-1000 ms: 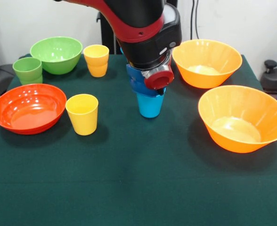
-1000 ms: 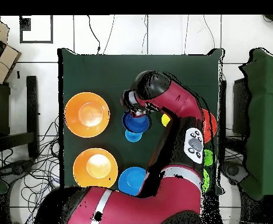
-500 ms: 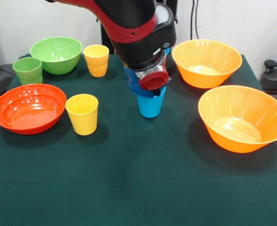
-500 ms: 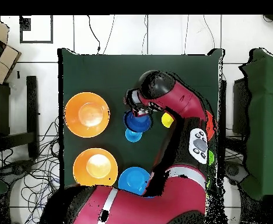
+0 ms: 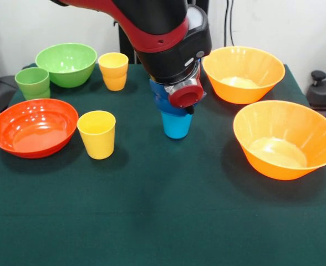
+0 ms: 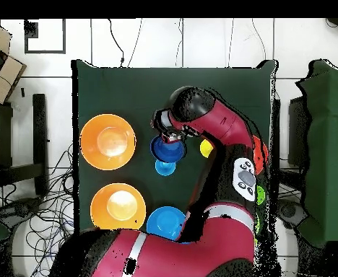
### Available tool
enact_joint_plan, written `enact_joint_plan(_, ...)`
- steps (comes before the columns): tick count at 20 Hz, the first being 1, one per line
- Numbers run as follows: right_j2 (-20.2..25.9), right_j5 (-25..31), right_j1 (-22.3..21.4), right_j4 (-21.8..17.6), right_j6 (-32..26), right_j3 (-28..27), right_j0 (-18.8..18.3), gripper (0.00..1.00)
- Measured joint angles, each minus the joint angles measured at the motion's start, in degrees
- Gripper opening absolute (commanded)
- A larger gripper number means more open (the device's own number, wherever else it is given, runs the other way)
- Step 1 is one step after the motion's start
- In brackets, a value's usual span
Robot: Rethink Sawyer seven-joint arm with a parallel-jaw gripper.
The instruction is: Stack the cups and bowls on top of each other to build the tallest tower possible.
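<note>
A small dark blue bowl (image 5: pixel 161 100) hangs tilted just above the light blue cup (image 5: pixel 176 125), which stands mid-table. My gripper (image 6: pixel 163 135) is shut on that bowl's rim; in the front view the arm's wrist hides the grip. Overhead, the dark blue bowl (image 6: pixel 169 150) overlaps the light blue cup (image 6: pixel 165 169). A medium light blue bowl (image 6: pixel 164 221) sits near the robot's base. The red-orange bowl (image 5: pixel 34 127), two yellow cups (image 5: pixel 97 133) (image 5: pixel 113 70), the green cup (image 5: pixel 32 82) and the green bowl (image 5: pixel 66 64) stand on the left of the front view.
Two large orange bowls (image 5: pixel 243 73) (image 5: pixel 285 138) take up the right side of the front view. The green cloth's front half (image 5: pixel 163 221) holds nothing. The arm covers much of the table's right side in the overhead view.
The arm swung the dark blue bowl a little to the left in the front view, then back right over the light blue cup. All other pieces stayed put.
</note>
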Motion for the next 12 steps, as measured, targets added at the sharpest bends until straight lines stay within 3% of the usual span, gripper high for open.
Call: enact_joint_plan(12,1.21,0.01,-0.01,0.28,0.0,0.0,-0.38,0.0)
